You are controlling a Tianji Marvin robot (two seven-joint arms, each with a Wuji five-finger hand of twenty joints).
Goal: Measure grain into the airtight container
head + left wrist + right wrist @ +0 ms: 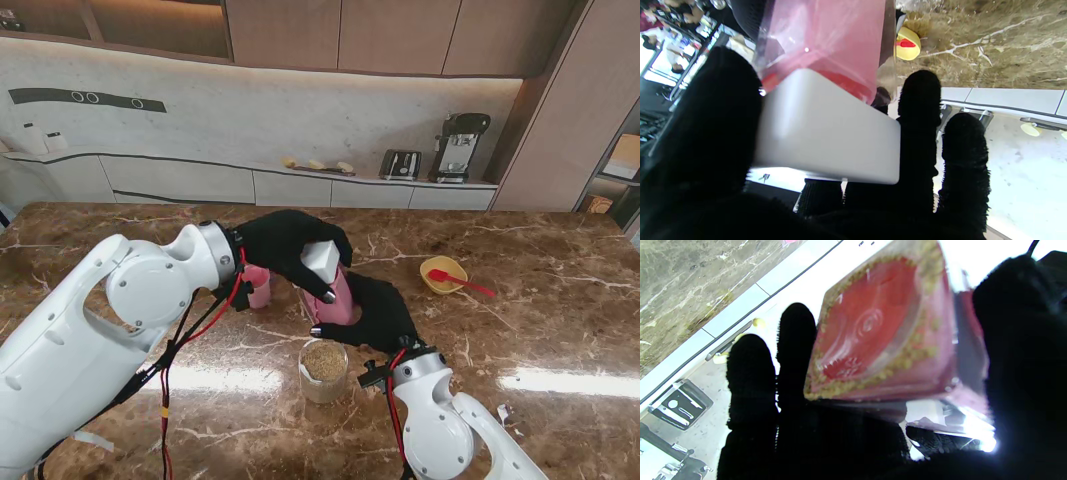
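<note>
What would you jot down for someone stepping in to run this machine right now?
Left hand: shut on the white lid of the pink container.
Right hand: shut on the pink container, holding it off the table.
Glass jar, nearer to me, holds grain.
Yellow bowl with red spoon sits to the right.
Cannot tell if the lid is sealed; confirm, then set down.

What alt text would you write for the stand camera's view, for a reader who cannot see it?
Two black-gloved robot hands hold a pink container over a brown marble table: the left hand grips its white lid, the right hand its body. A clear jar of grain stands nearer to me; a yellow bowl with a red spoon sits to the right.
</note>
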